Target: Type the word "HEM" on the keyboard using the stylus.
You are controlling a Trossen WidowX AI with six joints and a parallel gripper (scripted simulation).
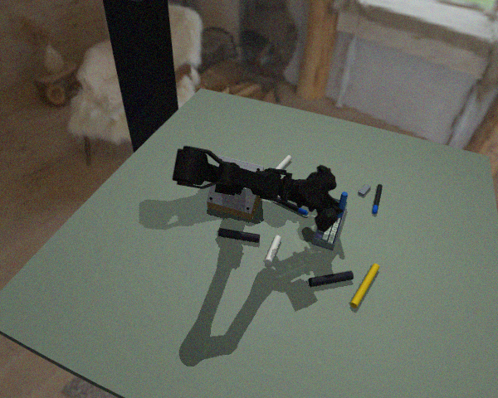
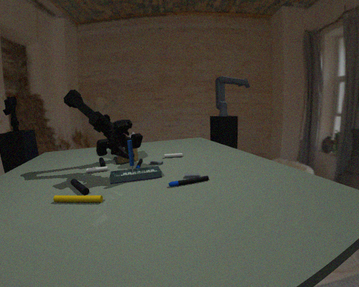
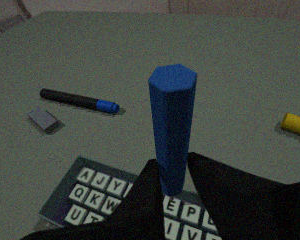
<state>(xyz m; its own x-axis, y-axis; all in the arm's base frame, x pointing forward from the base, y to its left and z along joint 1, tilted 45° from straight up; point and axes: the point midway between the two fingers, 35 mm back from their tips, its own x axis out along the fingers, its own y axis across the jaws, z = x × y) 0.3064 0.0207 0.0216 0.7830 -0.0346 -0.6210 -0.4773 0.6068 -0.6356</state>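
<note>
Held in the hand (image 1: 339,210) (image 2: 129,155) (image 3: 171,158): a blue, six-sided stylus (image 1: 343,203) (image 2: 130,152) (image 3: 172,130). Stands nearly upright, flat end up, thin pale lower end pointing down at the keys; cannot tell whether touching any. Beneath it, on the bench (image 1: 112,278) (image 2: 204,231) (image 3: 230,60), a small keyboard (image 1: 324,244) (image 2: 136,177) (image 3: 60,200). Lies flat, keys up. Has a dark blue-grey, oblong body and rows of pale square keys with dark capitals, A, J, Y, Q, K and W legible among them. Is partly hidden in the wrist view.
</note>
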